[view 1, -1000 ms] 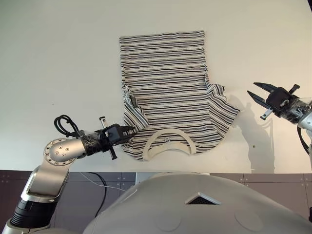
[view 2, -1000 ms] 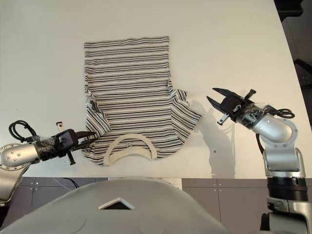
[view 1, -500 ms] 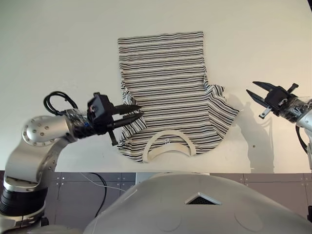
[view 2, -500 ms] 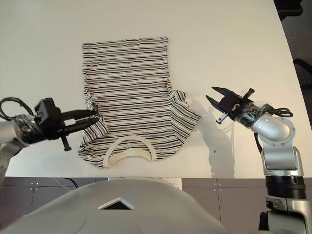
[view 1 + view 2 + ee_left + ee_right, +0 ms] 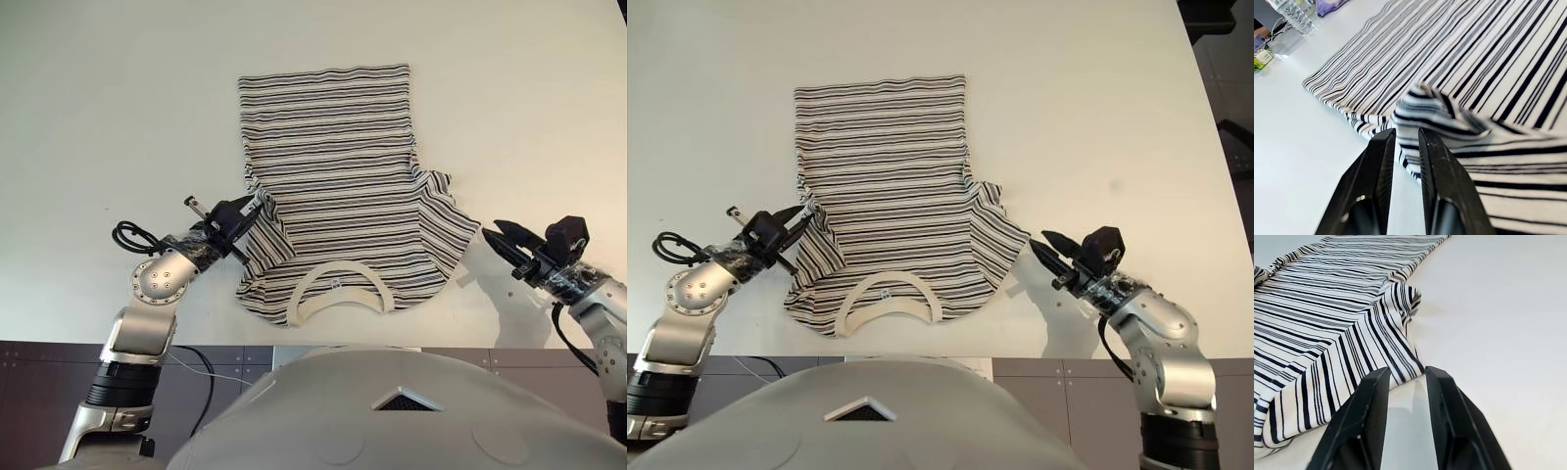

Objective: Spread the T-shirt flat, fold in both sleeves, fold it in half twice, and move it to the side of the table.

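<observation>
One at each side of the shirt [image 5: 333,147] — left gripper [image 5: 260,199], right gripper [image 5: 492,229] — fingers slightly apart, ready to pinch cloth.

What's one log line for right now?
T-shirt: right sleeve out | left gripper: open, at left sleeve | right gripper: open, beside right sleeve

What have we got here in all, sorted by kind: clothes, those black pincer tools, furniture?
Clothes: 1, the striped T-shirt
Pincer tools: 2, the left tool and the right tool
Furniture: 1, the white table
Total: 4
</observation>
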{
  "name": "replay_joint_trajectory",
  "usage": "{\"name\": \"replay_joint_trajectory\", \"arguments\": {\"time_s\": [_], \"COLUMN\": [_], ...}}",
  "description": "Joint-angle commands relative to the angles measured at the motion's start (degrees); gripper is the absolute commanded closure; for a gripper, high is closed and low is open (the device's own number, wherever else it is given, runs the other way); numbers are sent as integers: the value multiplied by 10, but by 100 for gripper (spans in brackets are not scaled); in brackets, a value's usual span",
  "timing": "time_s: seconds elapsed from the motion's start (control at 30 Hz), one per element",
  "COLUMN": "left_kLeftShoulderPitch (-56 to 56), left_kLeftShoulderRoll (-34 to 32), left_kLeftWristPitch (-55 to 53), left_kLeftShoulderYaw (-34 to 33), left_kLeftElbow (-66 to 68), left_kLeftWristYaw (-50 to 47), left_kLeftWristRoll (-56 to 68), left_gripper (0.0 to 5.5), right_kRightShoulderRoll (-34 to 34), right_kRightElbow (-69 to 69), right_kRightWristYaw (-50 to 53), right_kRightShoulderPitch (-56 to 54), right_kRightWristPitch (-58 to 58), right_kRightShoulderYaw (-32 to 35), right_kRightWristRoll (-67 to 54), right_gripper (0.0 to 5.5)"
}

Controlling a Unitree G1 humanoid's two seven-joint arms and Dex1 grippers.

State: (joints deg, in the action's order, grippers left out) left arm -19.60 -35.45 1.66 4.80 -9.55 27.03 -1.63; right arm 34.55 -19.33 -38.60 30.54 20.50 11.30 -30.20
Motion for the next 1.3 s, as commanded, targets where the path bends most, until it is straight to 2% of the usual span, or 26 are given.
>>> {"name": "replay_joint_trajectory", "arguments": {"time_s": [0.03, 0.27, 0.5, 0.57, 0.67, 0.73, 1.07, 1.3], "left_kLeftShoulderPitch": [11, 17, 12, 17, 30, 41, 63, 70], "left_kLeftShoulderRoll": [4, 11, 18, 22, 27, 29, 32, 33], "left_kLeftWristPitch": [22, 18, 7, 2, -3, -9, -46, -48], "left_kLeftShoulderYaw": [16, 26, 18, 17, 10, 1, -2, 10], "left_kLeftElbow": [34, 11, -10, -19, -34, -50, -95, -93], "left_kLeftWristYaw": [-13, 2, 2, 3, 5, 6, 18, 24], "left_kLeftWristRoll": [-47, -55, -54, -51, -43, -33, -20, -26], "left_gripper": [466, 466, 466, 463, 463, 463, 463, 463], "right_kRightShoulderRoll": [-38, -118, -126, -132, -139, -137, -75, -70], "right_kRightElbow": [-10, -5, -39, -41, -41, -46, -153, -190], "right_kRightWristYaw": [63, 185, 209, 215, 221, 219, 123, 85], "right_kRightShoulderPitch": [-12, -60, -53, -57, -62, -60, -33, -34], "right_kRightWristPitch": [115, 255, 295, 293, 282, 268, 72, 41], "right_kRightShoulderYaw": [13, 43, 49, 50, 47, 39, -88, -152], "right_kRightWristRoll": [-63, -154, -186, -185, -174, -155, 38, 66], "right_gripper": [418, 418, 418, 453, 515, 535, 535, 535]}}
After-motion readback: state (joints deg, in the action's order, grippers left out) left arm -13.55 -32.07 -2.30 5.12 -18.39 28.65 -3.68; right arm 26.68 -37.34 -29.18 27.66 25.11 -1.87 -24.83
